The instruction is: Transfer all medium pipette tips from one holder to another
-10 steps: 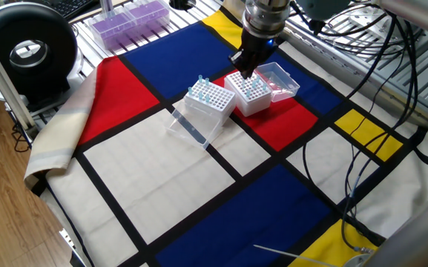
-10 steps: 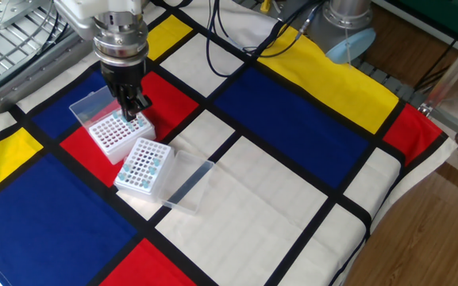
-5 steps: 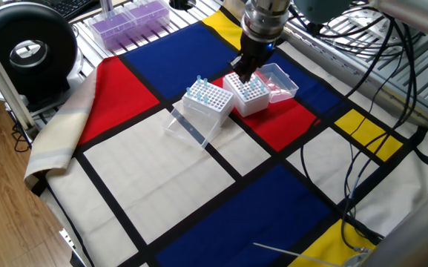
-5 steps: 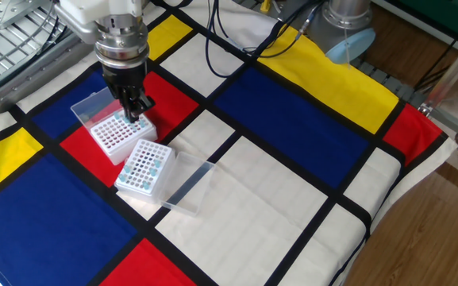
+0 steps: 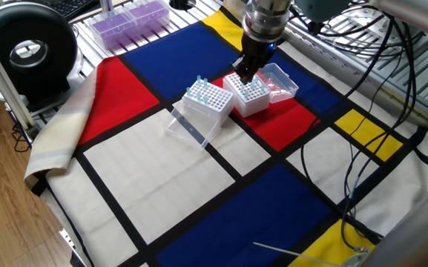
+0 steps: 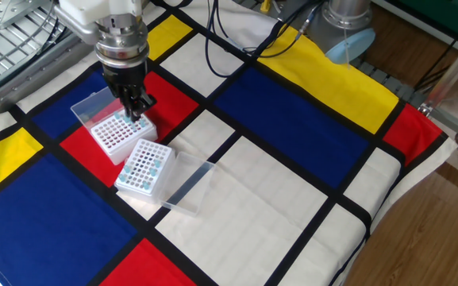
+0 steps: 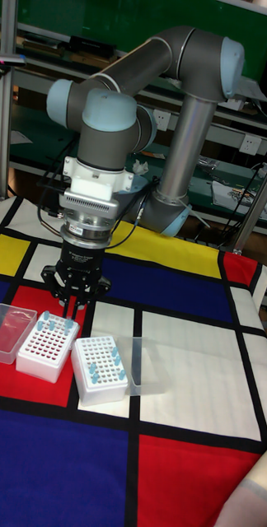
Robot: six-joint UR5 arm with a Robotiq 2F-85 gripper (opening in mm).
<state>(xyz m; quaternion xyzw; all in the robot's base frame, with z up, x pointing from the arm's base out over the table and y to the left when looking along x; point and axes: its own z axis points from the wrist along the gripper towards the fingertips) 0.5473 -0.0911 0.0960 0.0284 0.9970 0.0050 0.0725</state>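
Note:
Two white holders stand side by side on the cloth. The far holder (image 5: 248, 94) (image 6: 116, 133) (image 7: 45, 346) has a few medium pipette tips (image 7: 54, 324) with light-blue tops along one edge. The near holder (image 5: 208, 100) (image 6: 144, 167) (image 7: 99, 370) carries more blue-topped tips (image 6: 158, 163), two of which stick up high (image 5: 199, 80). My gripper (image 5: 244, 74) (image 6: 137, 111) (image 7: 70, 311) points straight down over the far holder's edge. Its fingers are partly open at a blue-topped tip that is still among that holder's row.
A clear lid (image 5: 279, 80) lies beside the far holder and another clear lid (image 6: 187, 184) beside the near one. A rack of purple-tinted tips (image 5: 128, 18) sits at the table's back, with a black round device (image 5: 27, 53) next to it. Cables (image 5: 380, 111) hang at the right.
The gripper has shifted only slightly, a little downward over the far holder. Both holders and lids stay where they were.

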